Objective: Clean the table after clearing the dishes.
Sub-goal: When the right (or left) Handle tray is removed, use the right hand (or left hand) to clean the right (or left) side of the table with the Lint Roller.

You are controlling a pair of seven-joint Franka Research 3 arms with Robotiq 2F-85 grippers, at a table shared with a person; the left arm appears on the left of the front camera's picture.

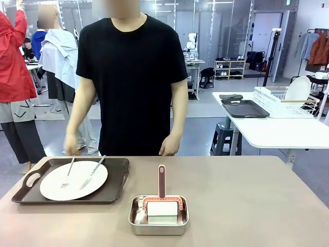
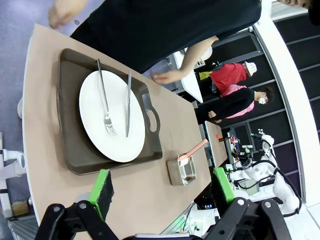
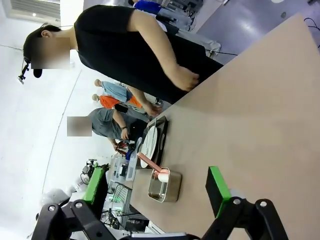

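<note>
Looks like the clearing step, with wiping not yet begun. Has one dark brown tray [image 1: 119, 177] to lift off the table [image 1: 247, 195], lying toward the left edge and bearing a round white plate [image 1: 56, 188] with fork [image 1: 70, 167] and knife [image 1: 93, 172] laid side by side. Probably calls next for a level grip on the tray's handles, lest the cutlery slide. Shows left gripper [image 2: 162, 192] and right gripper [image 3: 157, 192] both spread wide, holding nothing. Finds a steel pan [image 1: 134, 218] with a pink-handled roller [image 1: 161, 208] at mid near edge.

The left gripper [image 2: 161, 189] and the right gripper [image 3: 156, 190] each hover with jaws spread wide, empty.
</note>
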